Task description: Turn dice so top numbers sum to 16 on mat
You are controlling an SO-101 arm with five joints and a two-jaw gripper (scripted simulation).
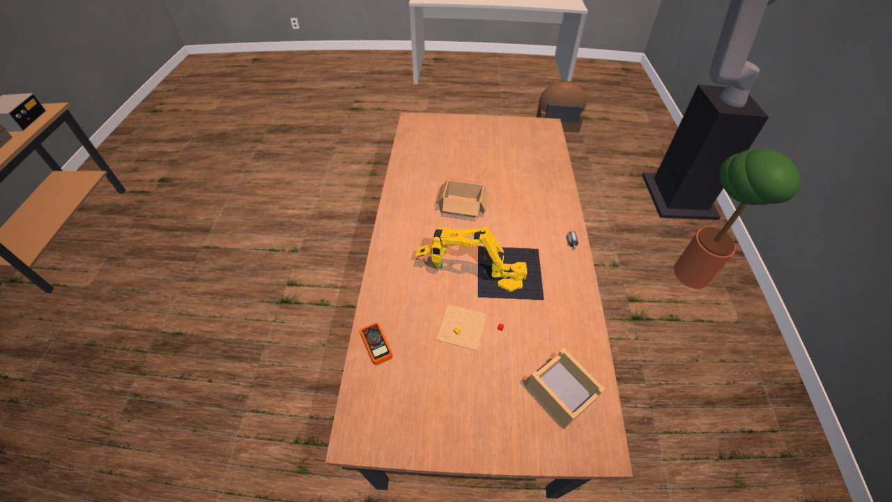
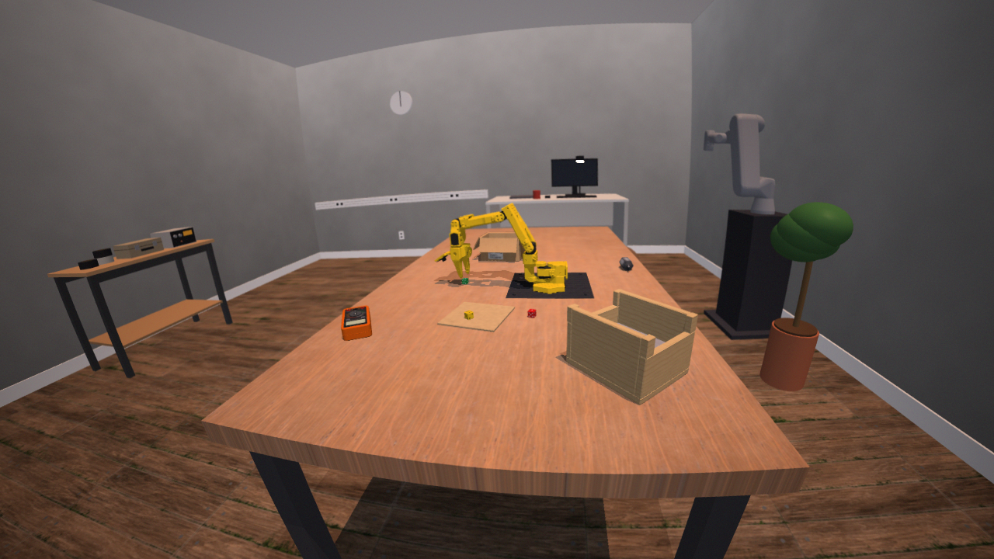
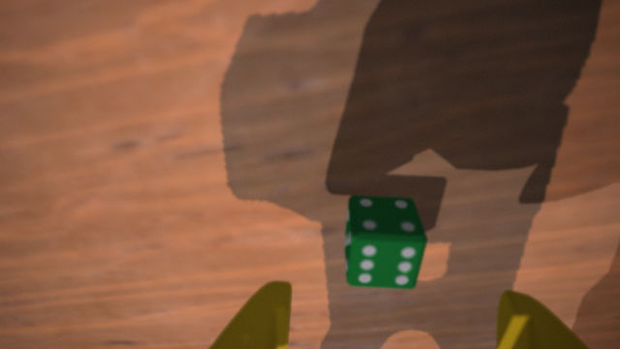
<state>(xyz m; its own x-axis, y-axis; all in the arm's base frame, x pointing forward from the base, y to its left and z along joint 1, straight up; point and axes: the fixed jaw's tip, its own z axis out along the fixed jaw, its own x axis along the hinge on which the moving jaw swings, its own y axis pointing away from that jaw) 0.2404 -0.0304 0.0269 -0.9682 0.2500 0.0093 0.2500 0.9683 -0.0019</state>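
A green die [image 1: 440, 265] [image 2: 464, 281] [image 3: 386, 242] sits flat on the table, off the mat; in the wrist view its six looks to be on top, with the four on a side face. My gripper [image 1: 437, 263] [image 2: 463, 276] [image 3: 395, 307] is open and empty just above the green die, which shows between and a little beyond the fingertips in the wrist view. A yellow die [image 1: 457, 330] [image 2: 468, 314] lies on the tan mat [image 1: 469, 316] [image 2: 491, 317]. A red die [image 1: 500, 327] [image 2: 531, 313] lies on the table right of the mat. Their top numbers are too small to tell.
A cardboard box [image 1: 461, 207] [image 2: 495, 252] stands behind the arm. An orange multimeter [image 1: 375, 342] [image 2: 356, 322] lies left of the tan mat. A wooden crate [image 1: 548, 398] [image 2: 604, 349] stands at the front right. A mouse [image 1: 572, 238] [image 2: 626, 264] lies near the right table edge.
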